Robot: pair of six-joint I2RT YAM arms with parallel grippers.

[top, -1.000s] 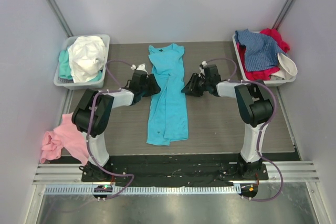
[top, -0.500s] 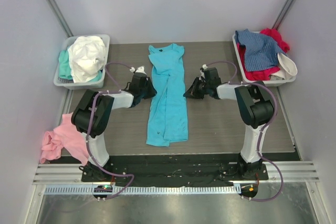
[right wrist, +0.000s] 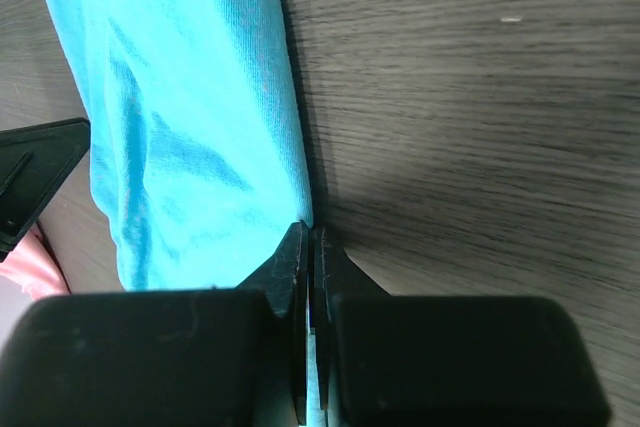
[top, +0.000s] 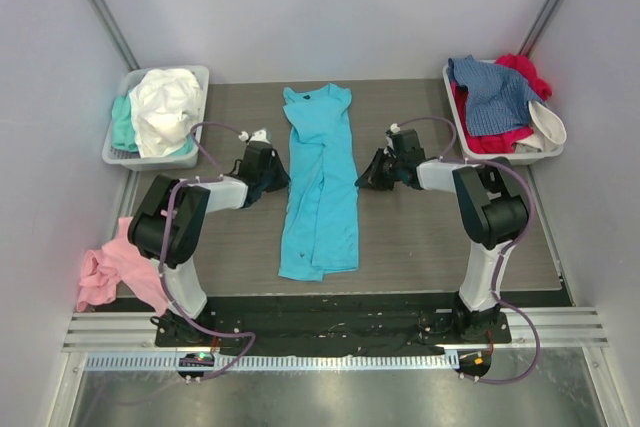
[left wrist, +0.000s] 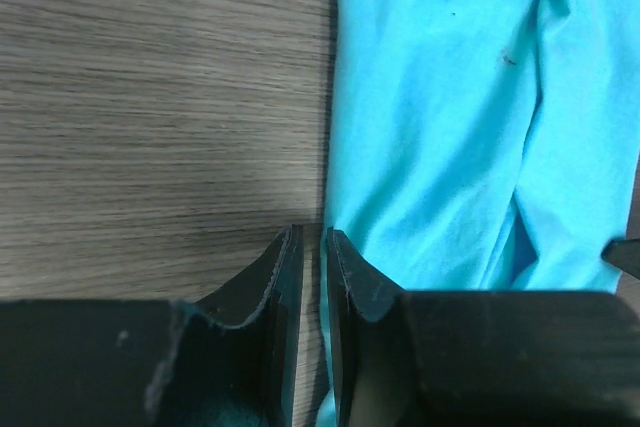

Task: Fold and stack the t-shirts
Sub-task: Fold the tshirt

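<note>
Turquoise t-shirt (top: pixel 320 182) side edges pinched: left fingers (left wrist: pixel 272 287), right fingers (right wrist: pixel 288 265); wood table (top: pixel 420 237) flanking.

The turquoise t-shirt (top: pixel 320 182) is matt knit cloth. The surface (top: pixel 420 237) beneath it shows matt grey wood grain. The left pincer (left wrist: pixel 312 237) and right pincer (right wrist: pixel 309 232) are smooth black plastic.

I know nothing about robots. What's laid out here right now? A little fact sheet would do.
Middle of table: turquoise t-shirt, folded into a long strip, neck at the far end
Left gripper: shut on the strip's left edge
Right gripper: shut on its right edge
Left tray: white t-shirt over a mint one
Right tray: denim-blue t-shirt over a red one
Near left corner: pink t-shirt, crumpled
</note>
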